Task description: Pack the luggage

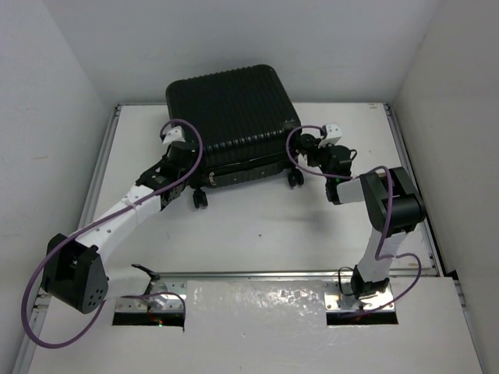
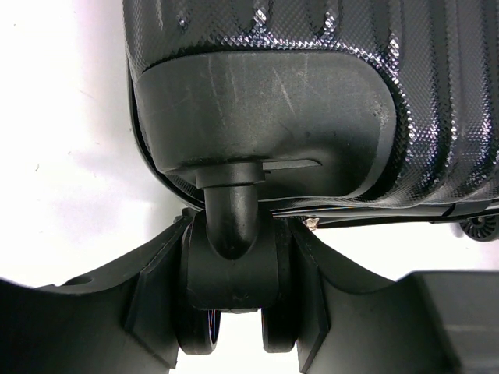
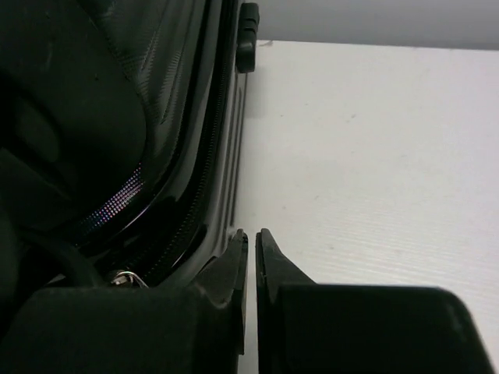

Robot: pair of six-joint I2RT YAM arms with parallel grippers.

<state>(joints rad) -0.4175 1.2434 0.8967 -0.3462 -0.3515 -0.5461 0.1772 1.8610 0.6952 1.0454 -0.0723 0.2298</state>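
The luggage [image 1: 230, 117], a black ribbed hard-shell case, lies flat and closed at the back of the table, its wheels facing the arms. My left gripper [image 1: 179, 165] is at its near left corner. In the left wrist view that gripper [image 2: 238, 265] is shut on a black caster wheel [image 2: 234, 234] under the shell's corner [image 2: 312, 93]. My right gripper [image 1: 306, 144] is at the case's right side. In the right wrist view it [image 3: 251, 238] is shut on nothing, its tips beside the zipper seam [image 3: 207, 156] well above the table.
Two more wheels [image 1: 200, 199] [image 1: 295, 178] stick out on the near side of the case. A small metal zipper pull [image 3: 121, 276] shows by the right fingers. White walls close in the table [image 1: 257, 234] on three sides. A metal rail [image 1: 257, 274] runs along the near edge.
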